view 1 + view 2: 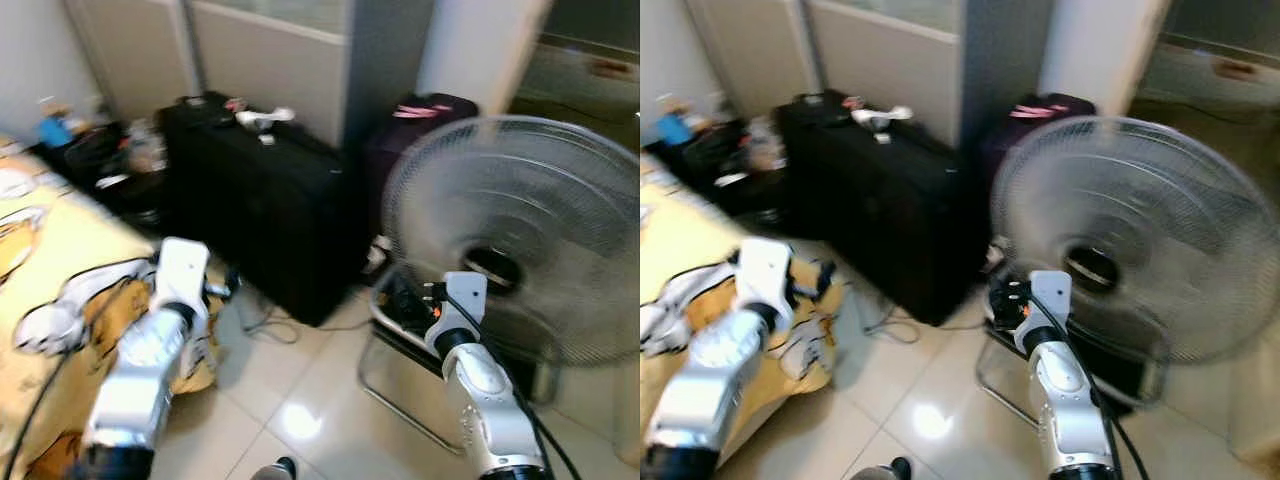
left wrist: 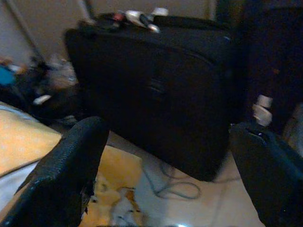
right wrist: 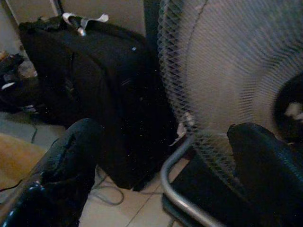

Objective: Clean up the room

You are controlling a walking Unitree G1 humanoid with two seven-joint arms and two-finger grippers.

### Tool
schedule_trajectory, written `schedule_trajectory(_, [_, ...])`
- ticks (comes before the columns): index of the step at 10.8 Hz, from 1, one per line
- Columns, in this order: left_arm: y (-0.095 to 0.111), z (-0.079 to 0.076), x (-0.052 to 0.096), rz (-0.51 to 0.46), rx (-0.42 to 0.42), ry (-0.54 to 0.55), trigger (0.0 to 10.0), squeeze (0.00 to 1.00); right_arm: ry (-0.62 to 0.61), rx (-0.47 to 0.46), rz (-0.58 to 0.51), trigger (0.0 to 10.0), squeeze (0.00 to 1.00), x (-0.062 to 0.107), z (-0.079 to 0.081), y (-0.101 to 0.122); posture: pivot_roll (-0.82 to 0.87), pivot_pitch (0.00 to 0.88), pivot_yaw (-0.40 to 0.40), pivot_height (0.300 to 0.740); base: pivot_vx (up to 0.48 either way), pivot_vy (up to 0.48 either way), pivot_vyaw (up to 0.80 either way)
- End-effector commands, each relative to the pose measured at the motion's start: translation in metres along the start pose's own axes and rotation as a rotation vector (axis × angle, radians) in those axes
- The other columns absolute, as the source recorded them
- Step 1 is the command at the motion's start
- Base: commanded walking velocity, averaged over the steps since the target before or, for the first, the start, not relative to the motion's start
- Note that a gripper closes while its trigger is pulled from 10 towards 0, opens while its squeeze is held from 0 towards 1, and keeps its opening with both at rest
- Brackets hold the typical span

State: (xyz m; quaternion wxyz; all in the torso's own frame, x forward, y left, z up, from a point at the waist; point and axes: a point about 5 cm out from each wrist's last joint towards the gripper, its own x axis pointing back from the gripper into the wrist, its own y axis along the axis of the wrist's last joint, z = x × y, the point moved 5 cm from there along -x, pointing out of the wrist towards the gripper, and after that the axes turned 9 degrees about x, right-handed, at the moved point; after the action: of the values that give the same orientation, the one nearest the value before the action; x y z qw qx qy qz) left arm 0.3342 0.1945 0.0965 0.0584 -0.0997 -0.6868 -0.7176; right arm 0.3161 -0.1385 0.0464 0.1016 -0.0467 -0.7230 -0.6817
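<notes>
Both arms reach forward over the tiled floor. My left gripper (image 1: 222, 290) hangs open and empty beside the corner of a bed with a yellow printed blanket (image 1: 60, 260). In the left wrist view its fingers (image 2: 66, 170) stand wide apart and face a large black suitcase (image 2: 156, 90). My right gripper (image 1: 405, 295) is also open and empty, low in front of a big standing fan (image 1: 520, 230). In the right wrist view the fan's grille (image 3: 227, 66) is close ahead. A small white item (image 1: 262, 118) lies on top of the black suitcase (image 1: 270, 210).
A dark maroon suitcase (image 1: 420, 120) stands behind the fan against the wall. A pile of dark bags and clutter (image 1: 100, 150) sits at the back left. A loose cable (image 1: 265, 325) lies on the tiles by the suitcase. The fan's metal tube base (image 1: 400, 400) crosses the floor.
</notes>
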Motion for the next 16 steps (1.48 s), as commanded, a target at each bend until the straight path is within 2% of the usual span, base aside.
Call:
schedule_trajectory(1, [0.012,0.002,-0.002,-0.028,-0.004,-0.006,10.0,0.00,0.000,0.004,0.015,10.0,1.00,-0.003,0.000,-0.001,0.00,0.000,0.001,0.740,0.000,0.000,0.79])
schedule_trajectory(2, [0.015,-0.003,-0.003,-0.019,0.026,-0.036,10.0,0.00,-0.021,-0.021,-0.009,10.0,1.00,-0.006,-0.007,0.011,-0.01,0.000,-0.005,0.740,0.000,0.000,0.79])
schedule_trajectory(3, [0.017,-0.005,-0.002,-0.030,0.025,-0.042,10.0,0.00,-0.021,-0.020,-0.010,10.0,1.00,-0.006,-0.010,0.012,0.01,0.000,-0.021,0.740,0.000,0.000,0.80])
schedule_trajectory(6, [0.019,0.002,0.002,-0.032,-0.006,-0.014,10.0,0.00,-0.052,0.013,0.009,10.0,1.00,0.000,-0.017,0.003,0.05,0.000,-0.046,0.740,0.000,0.000,0.76])
schedule_trajectory(8, [0.012,0.005,0.007,-0.014,-0.032,-0.023,10.0,0.00,-0.113,0.038,0.042,10.0,1.00,0.004,-0.023,-0.006,0.06,0.000,-0.036,0.740,0.000,0.000,0.00])
schedule_trajectory(9, [0.005,0.001,0.012,0.004,-0.043,-0.037,10.0,0.00,-0.131,0.089,0.023,10.0,0.00,0.006,-0.027,-0.006,0.02,0.000,-0.017,0.740,0.000,0.000,0.00])
schedule_trajectory(10, [-0.001,-0.004,0.014,0.021,-0.060,-0.054,10.0,0.00,-0.147,0.119,-0.047,10.0,0.00,0.004,-0.029,0.008,0.04,0.000,-0.023,0.740,0.000,0.270,0.00])
schedule_trajectory(11, [-0.004,-0.005,0.014,0.033,-0.081,-0.065,10.0,0.00,-0.103,0.042,-0.017,10.0,0.00,0.003,-0.023,0.003,0.04,0.000,-0.017,0.740,0.000,0.274,0.00])
schedule_trajectory(12, [-0.002,-0.003,0.012,0.036,-0.098,-0.069,10.0,0.00,-0.113,0.103,-0.018,10.0,0.00,0.003,-0.021,0.003,0.05,0.000,-0.015,0.740,0.000,0.277,0.00])
schedule_trajectory(14, [0.003,-0.001,0.009,0.033,-0.121,-0.071,10.0,0.00,-0.057,0.023,-0.027,10.0,0.00,-0.003,-0.007,0.007,0.07,0.000,-0.007,0.740,0.000,0.259,0.00])
schedule_trajectory(16, [0.005,-0.001,0.007,0.031,-0.123,-0.071,10.0,0.00,-0.072,-0.016,-0.015,10.0,0.00,-0.005,-0.010,0.007,0.08,0.000,-0.021,0.740,0.000,0.253,0.00])
